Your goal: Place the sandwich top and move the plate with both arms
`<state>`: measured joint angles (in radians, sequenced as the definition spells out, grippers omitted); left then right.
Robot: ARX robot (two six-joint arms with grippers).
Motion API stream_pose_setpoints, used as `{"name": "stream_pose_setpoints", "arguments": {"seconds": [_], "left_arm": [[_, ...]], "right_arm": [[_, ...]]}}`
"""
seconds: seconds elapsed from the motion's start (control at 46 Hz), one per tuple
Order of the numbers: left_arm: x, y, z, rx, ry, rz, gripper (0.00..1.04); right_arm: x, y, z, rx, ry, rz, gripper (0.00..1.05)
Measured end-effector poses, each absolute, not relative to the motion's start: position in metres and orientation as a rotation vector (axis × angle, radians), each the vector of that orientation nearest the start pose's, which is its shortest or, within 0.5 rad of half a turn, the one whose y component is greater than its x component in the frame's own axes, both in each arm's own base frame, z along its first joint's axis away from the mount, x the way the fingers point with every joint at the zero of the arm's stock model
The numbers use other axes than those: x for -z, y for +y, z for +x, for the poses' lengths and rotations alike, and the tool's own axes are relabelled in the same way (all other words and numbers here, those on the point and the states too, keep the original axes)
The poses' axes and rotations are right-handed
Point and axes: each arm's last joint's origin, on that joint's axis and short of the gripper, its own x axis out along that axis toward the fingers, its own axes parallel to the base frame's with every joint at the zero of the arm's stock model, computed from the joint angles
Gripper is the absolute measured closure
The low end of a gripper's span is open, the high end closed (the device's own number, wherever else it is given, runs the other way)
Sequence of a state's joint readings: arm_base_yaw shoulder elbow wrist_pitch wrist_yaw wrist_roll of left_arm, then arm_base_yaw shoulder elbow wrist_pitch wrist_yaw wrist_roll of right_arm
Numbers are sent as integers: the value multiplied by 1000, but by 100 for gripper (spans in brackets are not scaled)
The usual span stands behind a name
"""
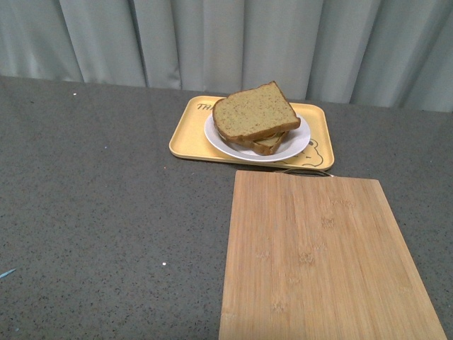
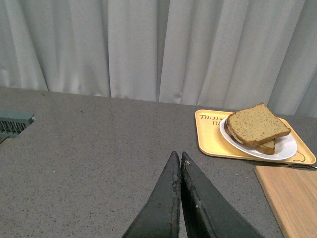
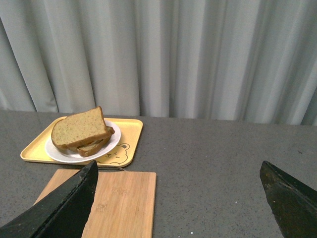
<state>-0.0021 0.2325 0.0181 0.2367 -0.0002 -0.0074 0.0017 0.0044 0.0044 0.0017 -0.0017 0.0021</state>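
The sandwich top, a tan speckled bread slice with darker crust, lies on another slice on the white plate. The plate sits on the yellow bear-print tray. The stack also shows in the left wrist view and the right wrist view. Neither arm shows in the front view. My left gripper is shut and empty over the grey table, well short of the tray. My right gripper is wide open and empty, over the table beside the board.
A bamboo cutting board lies on the grey table just in front of the tray, also in the right wrist view. A grey curtain hangs behind the table. A teal grated object sits at the left wrist view's edge.
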Motion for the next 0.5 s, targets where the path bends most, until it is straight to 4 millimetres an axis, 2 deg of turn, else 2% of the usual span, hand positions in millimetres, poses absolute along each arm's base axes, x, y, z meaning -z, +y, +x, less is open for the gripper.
{"name": "stream_pose_setpoints", "arguments": {"seconds": [0.435,0.5], "left_arm": [[-169,0,97,2,-15,-7,101],[-169,0,97,2,-15,-7,94]], "right_arm": [[-165,0,98,-4,-2,2,9],[-165,0,98,-4,-2,2,9]]}}
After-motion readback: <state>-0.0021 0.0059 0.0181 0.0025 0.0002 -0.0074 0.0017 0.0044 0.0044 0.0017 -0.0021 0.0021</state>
